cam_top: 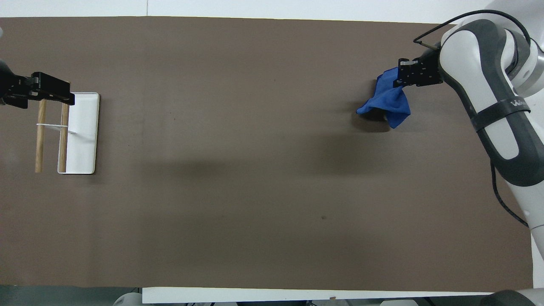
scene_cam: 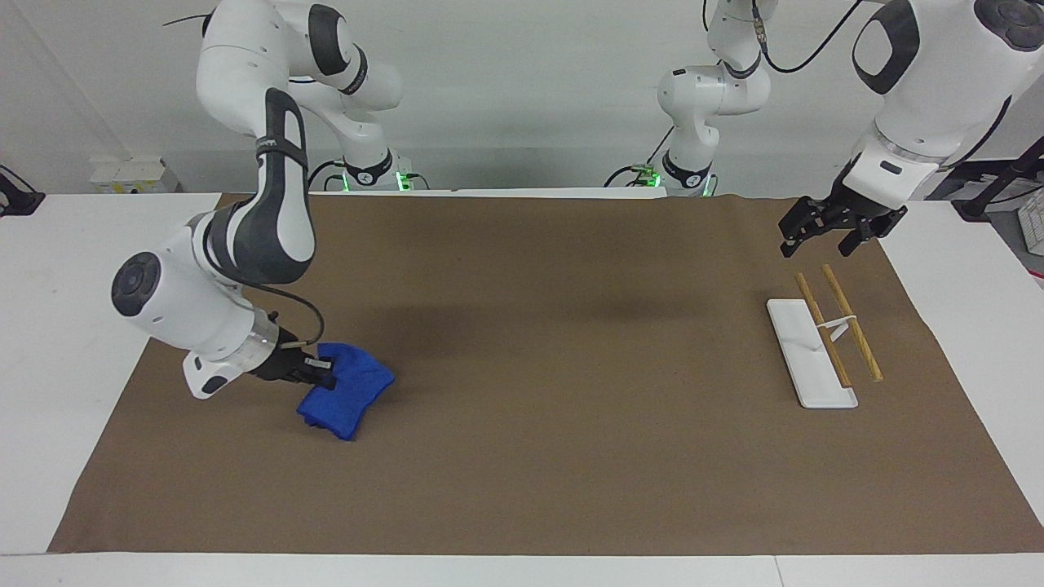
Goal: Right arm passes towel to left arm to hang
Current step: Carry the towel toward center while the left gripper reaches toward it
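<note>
At the right arm's end of the table, facing view, we see the right gripper [scene_cam: 320, 374] pinched on the blue towel [scene_cam: 349, 393], lifted off the brown mat [scene_cam: 522, 456]; cloth hangs bunched below the tips. The left gripper [scene_cam: 825, 232] hovers spread over the rack [scene_cam: 824, 342], well apart from it.

Overhead view: towel [cam_top: 387, 104] hangs from the right gripper [cam_top: 403, 76], pointing toward the left arm's end. Left gripper [cam_top: 42, 89] sits over the rack [cam_top: 78, 136]. Handover prob. needs both to meet mid-table; the right arm is far nearer the towel.
</note>
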Motion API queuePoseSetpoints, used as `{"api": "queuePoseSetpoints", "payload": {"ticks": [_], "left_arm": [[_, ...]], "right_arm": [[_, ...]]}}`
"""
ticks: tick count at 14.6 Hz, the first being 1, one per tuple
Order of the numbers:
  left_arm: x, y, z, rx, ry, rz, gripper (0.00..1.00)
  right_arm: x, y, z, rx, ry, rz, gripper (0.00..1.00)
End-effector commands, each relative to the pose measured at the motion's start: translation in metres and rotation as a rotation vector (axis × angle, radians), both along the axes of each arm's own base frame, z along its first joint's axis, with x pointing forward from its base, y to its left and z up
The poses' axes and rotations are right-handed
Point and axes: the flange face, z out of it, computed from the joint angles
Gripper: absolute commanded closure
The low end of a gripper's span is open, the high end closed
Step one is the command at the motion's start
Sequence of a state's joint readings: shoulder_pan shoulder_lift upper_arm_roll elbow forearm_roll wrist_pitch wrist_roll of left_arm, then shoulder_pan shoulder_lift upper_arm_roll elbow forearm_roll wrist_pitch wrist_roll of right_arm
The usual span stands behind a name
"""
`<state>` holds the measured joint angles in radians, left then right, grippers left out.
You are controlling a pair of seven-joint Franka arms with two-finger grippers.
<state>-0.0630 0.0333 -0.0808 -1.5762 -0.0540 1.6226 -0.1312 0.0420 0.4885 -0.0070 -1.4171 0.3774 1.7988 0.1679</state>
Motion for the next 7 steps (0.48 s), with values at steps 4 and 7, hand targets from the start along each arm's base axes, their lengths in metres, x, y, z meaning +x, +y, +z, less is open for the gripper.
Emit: {"api": "queuePoseSetpoints", "payload": {"ticks": [4, 7], "left_arm": [[-0.004, -0.017, -0.014, -0.177, 0.027, 0.297, 0.01], [0.000, -0.028, -0.026, -0.308, 0.095, 0.552, 0.01]], "right_arm": [[-0.033, 0.067, 0.043, 0.253, 0.141, -0.243, 1.00], [-0.055, 0.108, 0.062, 0.380, 0.231, -0.338, 1.00]]}}
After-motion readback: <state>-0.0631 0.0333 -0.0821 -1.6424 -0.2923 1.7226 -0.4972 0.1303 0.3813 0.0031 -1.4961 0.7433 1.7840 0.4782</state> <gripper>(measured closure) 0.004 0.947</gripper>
